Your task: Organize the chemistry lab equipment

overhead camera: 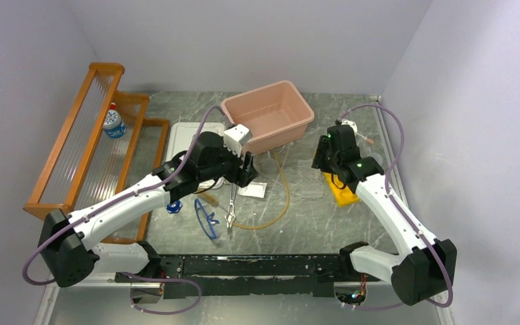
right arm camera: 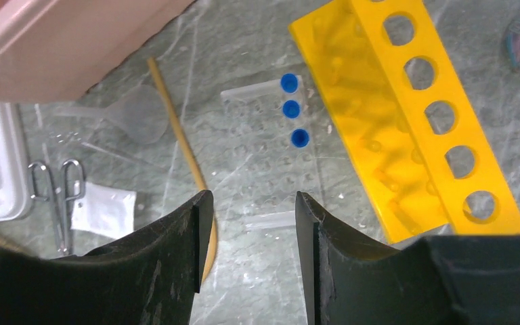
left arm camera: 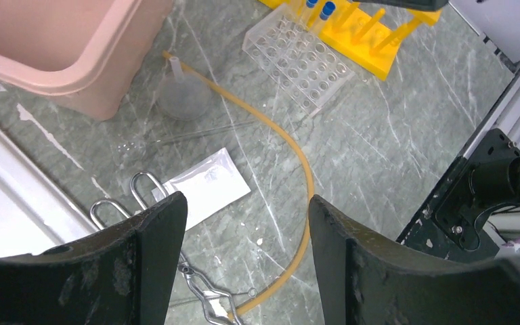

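Note:
Blue-framed safety glasses (overhead camera: 206, 218) lie near the table's front, with metal tongs beside them. A white packet (left arm camera: 206, 183) lies by the tongs' handles (left arm camera: 145, 186). A tan rubber tube (left arm camera: 299, 166) curves across the marble. Three blue-capped tubes (right arm camera: 291, 108) stand in a clear rack (right arm camera: 271, 152) beside a yellow rack (right arm camera: 406, 122). My left gripper (left arm camera: 246, 198) hovers open above the packet and the tan tube, holding nothing. My right gripper (right arm camera: 254, 194) hangs open over the clear rack's near edge, also holding nothing.
A pink tub (overhead camera: 269, 115) stands at the back centre, with a clear funnel (left arm camera: 183, 95) at its foot. A white tray (overhead camera: 179, 135) lies left of it. The orange slatted shelf (overhead camera: 81, 149) along the left holds a small bottle (overhead camera: 114, 122).

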